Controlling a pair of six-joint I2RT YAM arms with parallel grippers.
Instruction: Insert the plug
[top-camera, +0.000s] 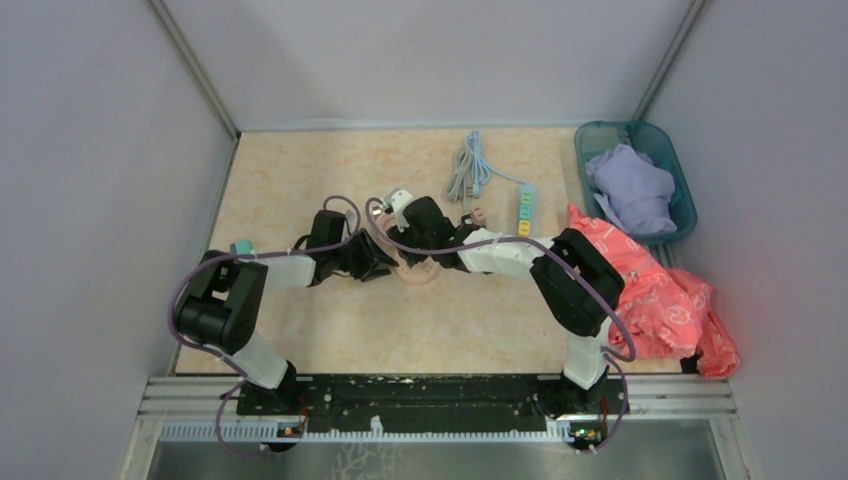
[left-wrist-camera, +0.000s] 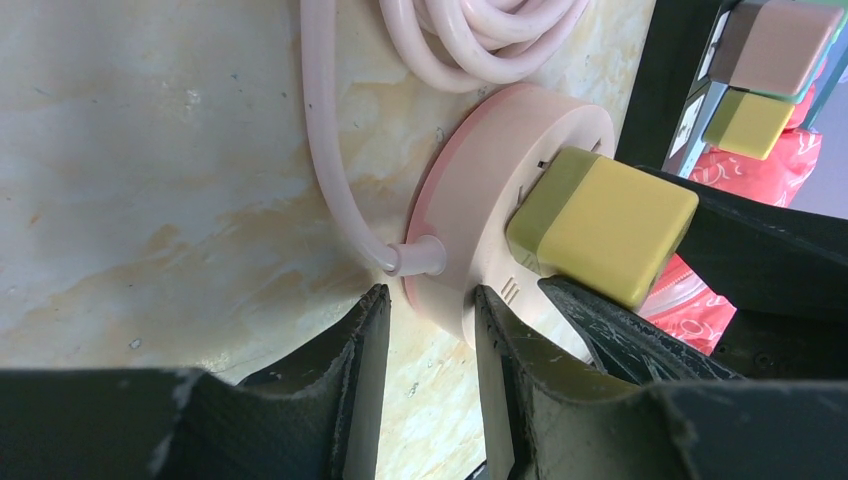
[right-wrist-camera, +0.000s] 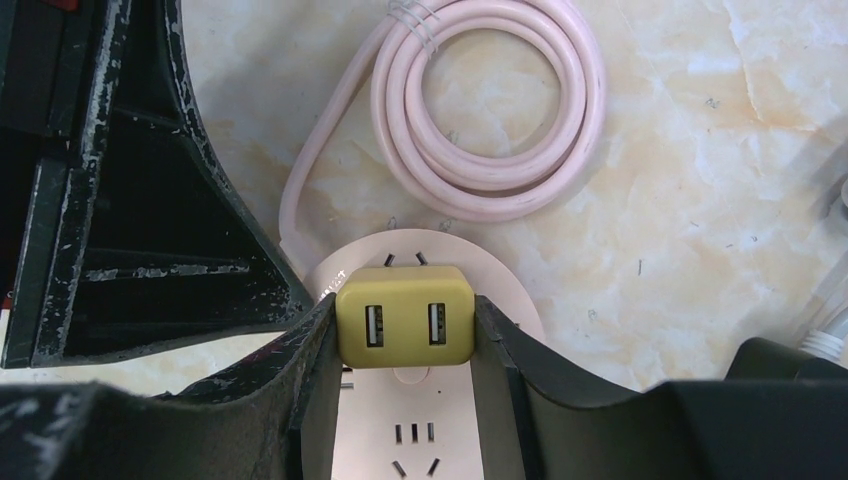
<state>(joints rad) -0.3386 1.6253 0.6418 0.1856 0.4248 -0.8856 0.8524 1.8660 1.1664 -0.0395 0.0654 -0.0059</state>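
Note:
A round pink socket block (top-camera: 424, 274) lies mid-table with its pink cable coiled beside it (right-wrist-camera: 490, 110). My left gripper (left-wrist-camera: 430, 330) is shut on the block's rim (left-wrist-camera: 480, 180), next to where the cable leaves it. My right gripper (right-wrist-camera: 405, 330) is shut on a yellow two-port USB plug (right-wrist-camera: 405, 315) and holds it against the block's top face (right-wrist-camera: 420, 425). In the left wrist view the plug (left-wrist-camera: 600, 225) sits slightly tilted on the face. Its prongs are hidden. Both grippers meet over the block in the top view, the left (top-camera: 390, 264) and the right (top-camera: 418, 252).
A light blue cable bundle (top-camera: 468, 165) and a power strip with coloured plugs (top-camera: 525, 208) lie behind the block. A teal basket (top-camera: 590, 140) with purple cloth stands at the back right. A red cloth (top-camera: 665, 295) lies on the right.

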